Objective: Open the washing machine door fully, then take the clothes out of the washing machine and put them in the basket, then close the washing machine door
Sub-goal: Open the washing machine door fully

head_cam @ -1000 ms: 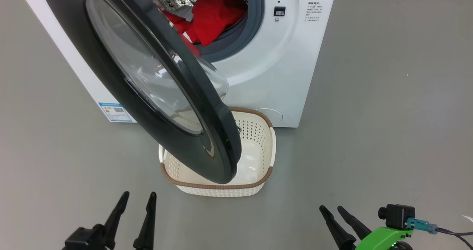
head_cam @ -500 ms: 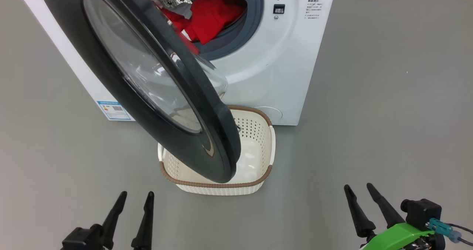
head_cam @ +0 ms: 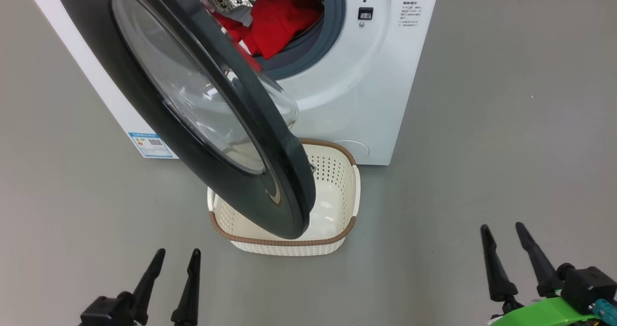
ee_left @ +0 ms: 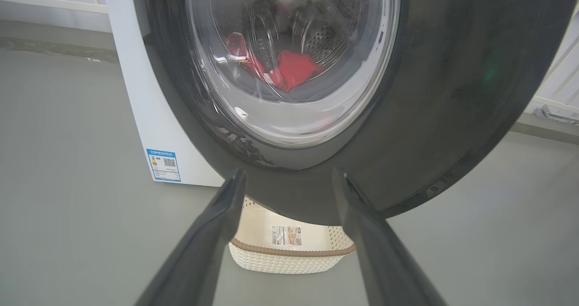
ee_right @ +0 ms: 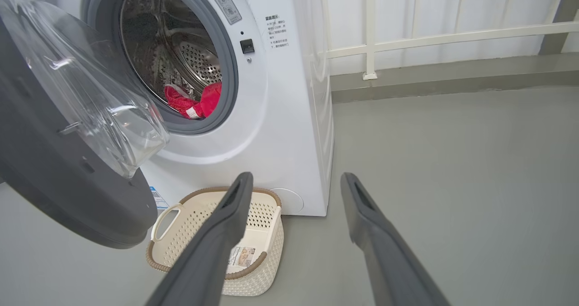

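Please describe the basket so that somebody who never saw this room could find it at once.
Find the big white washing machine on the grey floor. Its round black-rimmed door hangs partly open, and the basket sits on the floor below that door's lower edge. It is the one cream perforated plastic tub, with a brown woven-look rim.

The left gripper (head_cam: 178, 252) sits low at the left of the head view, fingers apart and pointing up, holding nothing. The right gripper (head_cam: 502, 227) stands at the lower right (green bracket (head_cam: 540, 311) at its wrist), jaws spread wide, empty, leaning slightly left
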`<state>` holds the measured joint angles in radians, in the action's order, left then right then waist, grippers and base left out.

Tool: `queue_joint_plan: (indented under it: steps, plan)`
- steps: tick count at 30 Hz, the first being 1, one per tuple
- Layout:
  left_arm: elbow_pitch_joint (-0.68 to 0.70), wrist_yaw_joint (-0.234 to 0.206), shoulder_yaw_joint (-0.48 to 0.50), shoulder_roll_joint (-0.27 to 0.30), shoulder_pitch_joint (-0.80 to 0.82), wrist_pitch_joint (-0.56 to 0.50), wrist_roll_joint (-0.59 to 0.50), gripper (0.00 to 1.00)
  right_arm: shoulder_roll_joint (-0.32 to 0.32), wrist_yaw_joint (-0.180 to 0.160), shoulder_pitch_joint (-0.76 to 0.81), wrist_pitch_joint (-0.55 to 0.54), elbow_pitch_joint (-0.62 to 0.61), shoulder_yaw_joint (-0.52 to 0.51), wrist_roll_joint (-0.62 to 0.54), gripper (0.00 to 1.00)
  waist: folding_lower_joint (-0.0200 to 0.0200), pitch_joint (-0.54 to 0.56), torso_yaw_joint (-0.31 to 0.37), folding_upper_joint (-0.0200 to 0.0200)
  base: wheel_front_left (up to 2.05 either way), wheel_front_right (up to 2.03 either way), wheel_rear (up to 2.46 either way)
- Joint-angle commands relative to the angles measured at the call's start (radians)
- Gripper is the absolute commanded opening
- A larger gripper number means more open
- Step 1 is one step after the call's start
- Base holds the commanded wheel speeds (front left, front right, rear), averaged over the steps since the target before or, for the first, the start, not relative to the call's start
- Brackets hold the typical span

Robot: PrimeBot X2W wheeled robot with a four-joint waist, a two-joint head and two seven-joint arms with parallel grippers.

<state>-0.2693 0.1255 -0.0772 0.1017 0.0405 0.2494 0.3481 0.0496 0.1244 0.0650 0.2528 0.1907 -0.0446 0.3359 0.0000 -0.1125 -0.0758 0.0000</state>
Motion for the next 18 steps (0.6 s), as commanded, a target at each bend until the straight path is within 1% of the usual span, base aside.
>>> queue_joint_plan:
  steps: [1, 18]
  plan:
    - [0.025, 0.005, 0.037, 0.009, 0.014, 0.012, 0.008, 1.0, 0.004, 0.006, 0.006, 0.009, -0.034, 0.014, -0.019, 1.0, 0.0, 0.0, 0.0, 0.0, 0.0, 0.0, 0.0]
    - [0.031, 0.005, 0.032, 0.013, 0.015, 0.012, 0.011, 1.0, 0.001, 0.006, 0.02, 0.009, -0.034, 0.013, 0.018, 1.0, 0.0, -0.007, 0.0, 0.0, 0.0, 0.0, 0.0]
